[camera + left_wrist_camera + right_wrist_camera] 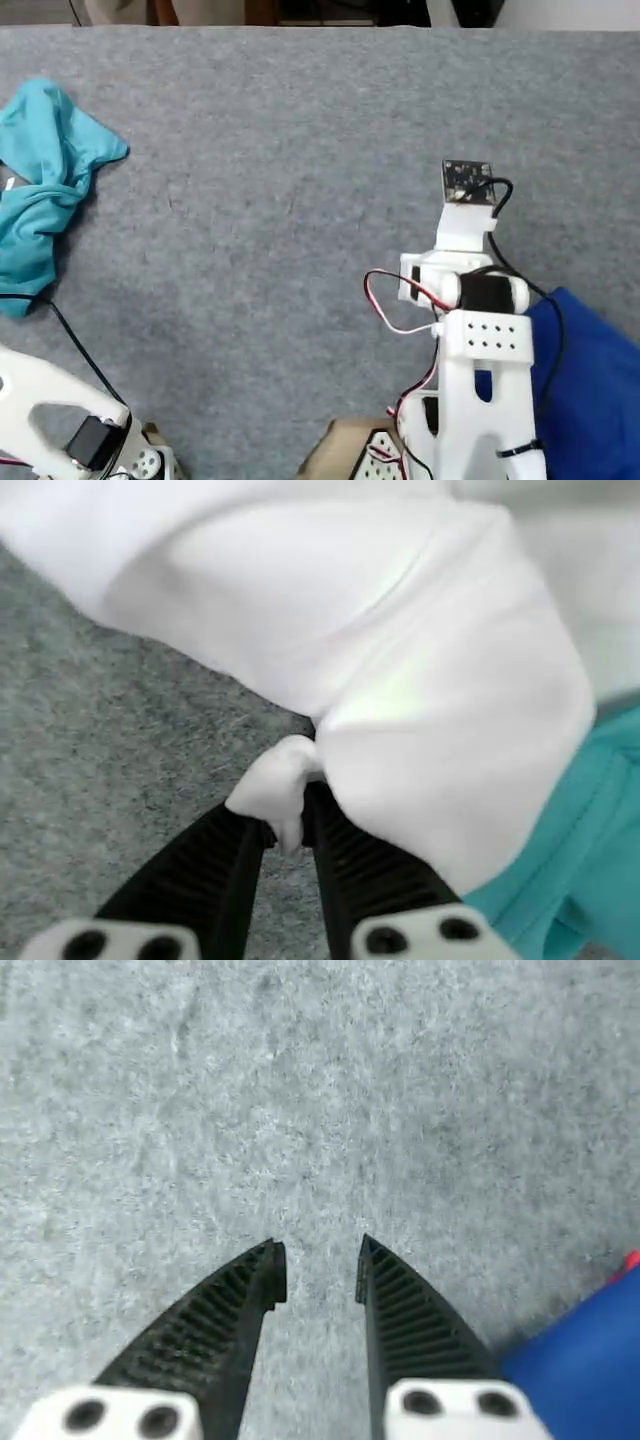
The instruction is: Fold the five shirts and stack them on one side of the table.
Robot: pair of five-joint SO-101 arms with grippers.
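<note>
My left tool (288,818) pinches a soft fold of the white shirt (420,650), beside the crumpled teal shirt (45,190). My right tool (320,1265) hangs slightly open, empty, over the fuzzy grey counter (300,1080), with the smooth blue shirt (590,370) nearby.

I count one crumpled teal fabric shirt (45,190), one blue fabric shirt (592,385), one white fabric shirt (400,630)
</note>
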